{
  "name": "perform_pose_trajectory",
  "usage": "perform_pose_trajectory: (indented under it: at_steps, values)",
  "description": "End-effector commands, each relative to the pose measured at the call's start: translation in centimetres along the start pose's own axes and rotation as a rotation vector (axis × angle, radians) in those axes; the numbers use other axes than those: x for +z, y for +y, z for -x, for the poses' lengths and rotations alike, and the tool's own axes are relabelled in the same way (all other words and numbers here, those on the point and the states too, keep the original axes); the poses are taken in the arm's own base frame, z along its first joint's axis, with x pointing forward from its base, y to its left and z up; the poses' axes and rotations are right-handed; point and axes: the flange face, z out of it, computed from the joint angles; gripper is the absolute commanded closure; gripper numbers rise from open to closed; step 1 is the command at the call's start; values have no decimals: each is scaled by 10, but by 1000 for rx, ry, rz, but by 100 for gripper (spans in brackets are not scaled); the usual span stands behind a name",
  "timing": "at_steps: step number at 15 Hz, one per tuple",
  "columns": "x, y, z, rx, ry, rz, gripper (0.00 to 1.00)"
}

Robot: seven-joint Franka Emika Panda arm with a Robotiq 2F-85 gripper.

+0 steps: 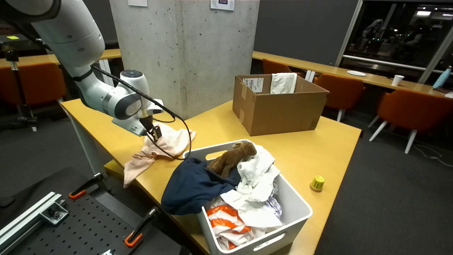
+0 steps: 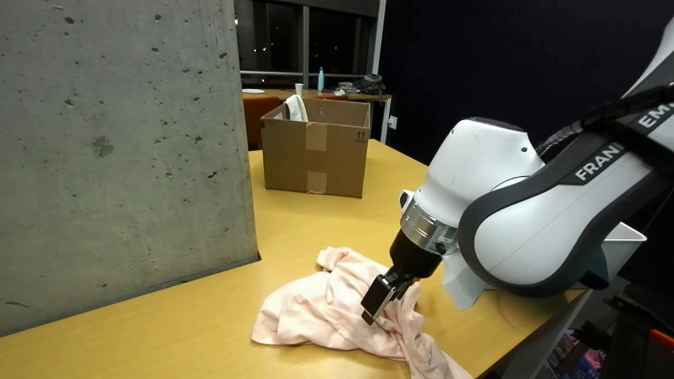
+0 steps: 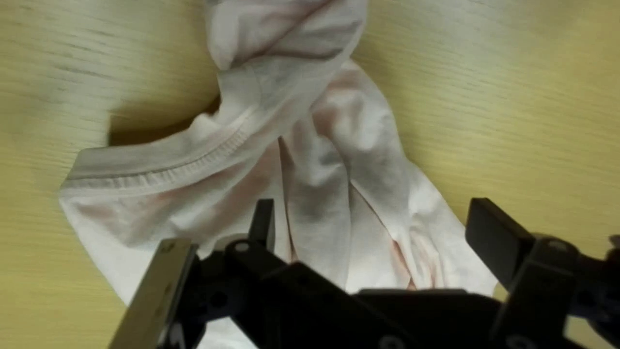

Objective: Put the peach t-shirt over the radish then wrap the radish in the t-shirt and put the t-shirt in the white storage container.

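Hovering over the peach t-shirt on the yellow table, near the white storage container; holding the gripper with fingers well apart, clasping nothing, leaving contact unclear; facing folds running lengthwise between the fingers, probably suiting a pinch crosswise; showing no radish.
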Motion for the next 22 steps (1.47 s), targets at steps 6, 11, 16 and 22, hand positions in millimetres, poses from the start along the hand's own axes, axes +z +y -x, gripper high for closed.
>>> perform_pose_trajectory:
  at_steps: [6, 11, 16, 22]
  values:
    - [26, -9, -52, -31, 40, 66, 0]
    - [46, -9, -67, -29, 6, 72, 0]
    - [65, -3, -66, -25, -20, 63, 34]
    - [63, -1, -68, -16, -12, 55, 78]
